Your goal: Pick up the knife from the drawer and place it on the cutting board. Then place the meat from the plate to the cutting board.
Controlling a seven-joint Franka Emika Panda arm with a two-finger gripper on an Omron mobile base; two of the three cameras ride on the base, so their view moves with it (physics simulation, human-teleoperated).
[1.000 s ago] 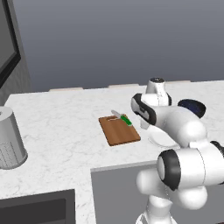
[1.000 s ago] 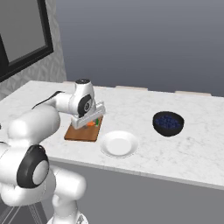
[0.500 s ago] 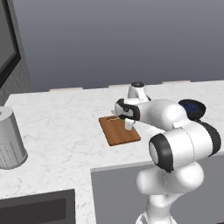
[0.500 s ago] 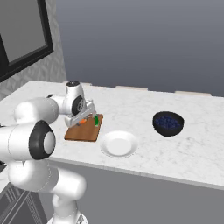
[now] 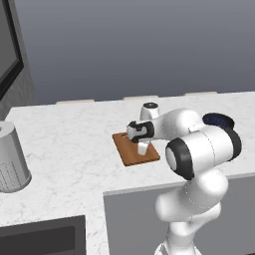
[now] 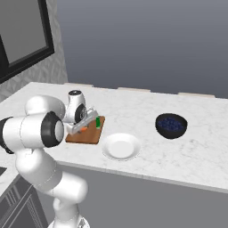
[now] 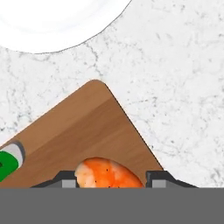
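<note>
The meat [image 7: 108,173], a rounded, mottled orange-red lump, sits between the gripper [image 7: 112,178] jaws, which pinch it from both sides over the smooth reddish-brown wooden cutting board [image 7: 87,131]. Left of the jaws lies the knife [image 7: 8,162], green-handled; beyond them, speckled marble counter [image 7: 175,78] and a round white plate [image 7: 57,22].

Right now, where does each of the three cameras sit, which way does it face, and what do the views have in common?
Left base view: behind the arm to its left, facing forward and down at the reddish-brown wooden cutting board; the white arm rises at lower right.
Right base view: behind to the right, facing the same counter, white round plate and dark bowl; arm at lower left.
Hand view: on the hand, looking down; gripper around the orange-red meat, beside the green-handled knife.
All three share the board.
</note>
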